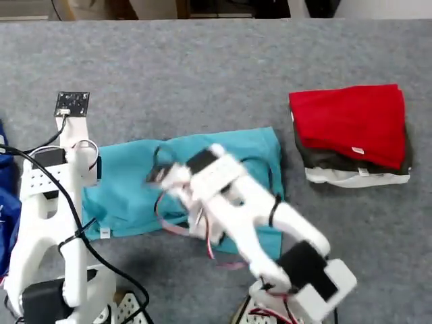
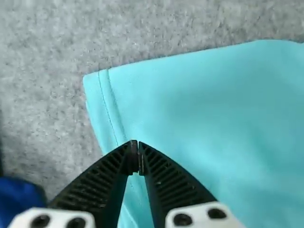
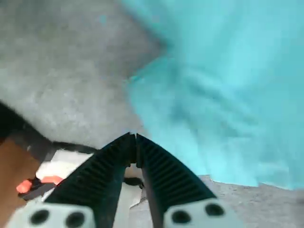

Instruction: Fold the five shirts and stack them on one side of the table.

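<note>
Left pincer [image 2: 134, 159] (tips together) sits over the teal shirt's [image 2: 213, 109] hemmed edge.

No legible text, numbers or signs. Small white tag [image 1: 358, 150] on the folded red fabric shirt [image 1: 347, 118] near the grey counter's [image 1: 202, 74] right edge; second white tag [image 1: 104, 233] on the spread teal fabric shirt [image 1: 135, 196]. Print on both too small to read.

Five shirts — one teal shirt [image 1: 135, 196] mid-frame, three stacked at right (red [image 1: 347, 118], dark [image 1: 324, 160], white [image 1: 344, 178]), one blue [image 1: 5, 209] at left edge — two arms [image 1: 50, 202] [image 1: 256, 223].
</note>
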You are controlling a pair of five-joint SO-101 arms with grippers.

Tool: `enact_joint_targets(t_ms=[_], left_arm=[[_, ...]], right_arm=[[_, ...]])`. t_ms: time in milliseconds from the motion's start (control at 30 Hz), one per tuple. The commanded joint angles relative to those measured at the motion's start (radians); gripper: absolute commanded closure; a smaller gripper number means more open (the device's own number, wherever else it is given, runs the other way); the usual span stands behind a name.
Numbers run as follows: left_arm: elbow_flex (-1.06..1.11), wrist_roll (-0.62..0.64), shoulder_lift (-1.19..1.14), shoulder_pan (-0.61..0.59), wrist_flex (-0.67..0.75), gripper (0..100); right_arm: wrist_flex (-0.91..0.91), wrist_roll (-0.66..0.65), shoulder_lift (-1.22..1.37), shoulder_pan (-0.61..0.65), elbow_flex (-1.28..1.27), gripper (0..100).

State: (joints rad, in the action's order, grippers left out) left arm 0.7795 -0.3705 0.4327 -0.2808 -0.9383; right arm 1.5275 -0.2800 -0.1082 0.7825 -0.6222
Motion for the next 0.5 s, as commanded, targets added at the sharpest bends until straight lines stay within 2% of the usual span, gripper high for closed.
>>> enact_joint_targets(t_ms=[0, 100, 233, 333, 467], left_arm=[[-0.011, 0.006, 0.002, -0.018, 0.020, 98], [-0.012, -0.002, 0.004, -0.043, 0.020, 98], [-0.008, -0.032, 0.002, -0.061, 0.018, 98], [-0.011, -0.031, 0.008, -0.061, 0.017, 98], [-0.011, -0.029, 0.012, -0.055, 0.011, 98]], right_arm=[[-0.014, -0.014, -0.094, 0.016, -0.019, 99.5], [-0.023, -0.017, -0.143, -0.128, 0.088, 99.5], [-0.095, -0.095, -0.088, -0.305, 0.254, 99.5], [-0.158, -0.097, 0.035, -0.349, 0.312, 99.5], [-0.196, -0.054, 0.220, -0.349, 0.321, 99.5]])
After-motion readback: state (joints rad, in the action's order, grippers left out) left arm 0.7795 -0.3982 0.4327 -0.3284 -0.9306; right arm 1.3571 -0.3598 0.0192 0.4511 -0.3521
